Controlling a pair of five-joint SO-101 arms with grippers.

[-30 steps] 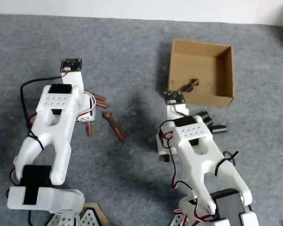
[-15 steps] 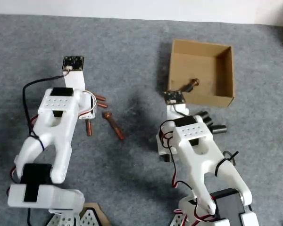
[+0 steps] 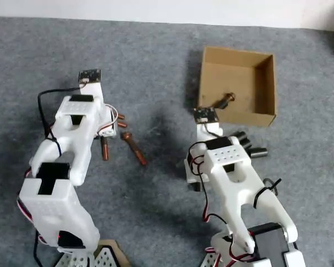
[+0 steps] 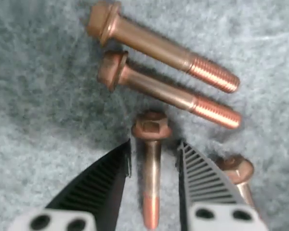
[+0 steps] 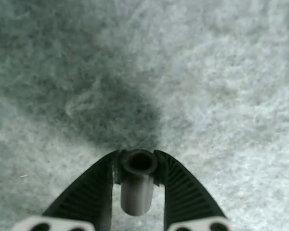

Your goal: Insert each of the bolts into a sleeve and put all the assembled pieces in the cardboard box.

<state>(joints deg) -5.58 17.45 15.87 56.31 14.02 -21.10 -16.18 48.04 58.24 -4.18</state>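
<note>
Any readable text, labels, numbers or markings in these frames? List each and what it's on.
No text can be read in any view.
bolts: any stamps on the heads are too blurred to read.
cardboard box: plain walls, no print seen.
sleeve in the right gripper: no marking visible.
circuit board on an arm's wrist: too small to read.

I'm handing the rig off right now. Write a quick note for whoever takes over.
Left gripper: open, fingers either side of a bolt lying on the carpet, not yet gripped.
Right gripper: shut on a sleeve.
Box: one assembled piece inside.
Loose: other bolts beside the left gripper, spare sleeves by the right arm.
Left to do: grip the bolt, insert it, box it, repeat.
</note>
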